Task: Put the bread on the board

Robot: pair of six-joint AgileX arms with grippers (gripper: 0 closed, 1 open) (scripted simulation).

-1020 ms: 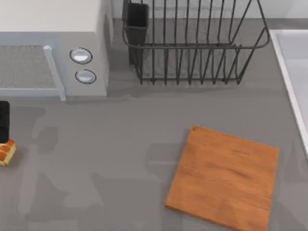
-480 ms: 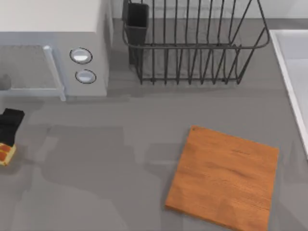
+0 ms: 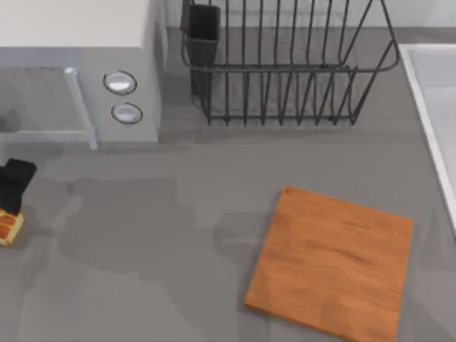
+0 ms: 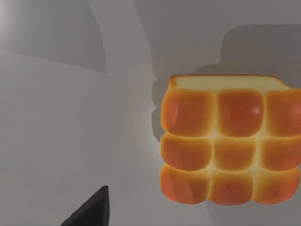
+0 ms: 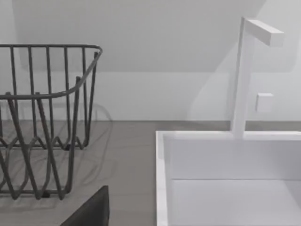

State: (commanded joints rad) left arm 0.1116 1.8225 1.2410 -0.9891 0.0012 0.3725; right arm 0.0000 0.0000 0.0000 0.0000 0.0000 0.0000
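Top view: your left gripper (image 3: pixel 14 187) sits at the table's far left edge, a dark shape just in front of the microwave (image 3: pixel 78 71). The bread (image 3: pixel 10 226) lies on the grey table (image 3: pixel 178 214) right at that same left edge, just below the gripper and partly cut off by the frame. You cannot tell from here whether the gripper touches the bread. The board (image 3: pixel 331 262) lies flat at the lower right, well apart from the bread, with nothing on it. A dark wire dish rack (image 3: pixel 285 64) stands at the back, a black cup-like holder (image 3: pixel 204 28) on its left end. The white sink (image 3: pixel 434 107) runs along the right edge.

Left wrist view: the bread (image 4: pixel 230 141) is close under the camera, glossy grid top facing up, one pale yellow side showing, resting on the table. One dark fingertip (image 4: pixel 91 212) shows at the frame edge, apart from the loaf. With only that one tip visible, you cannot tell how the left pincer stands.

Right wrist view: the dish rack (image 5: pixel 42 122), the sink basin (image 5: pixel 225 179) and a white tap (image 5: pixel 247 70) against a pale wall. One dark fingertip (image 5: pixel 91 212) of your right gripper shows at the frame edge; you cannot tell its state either.
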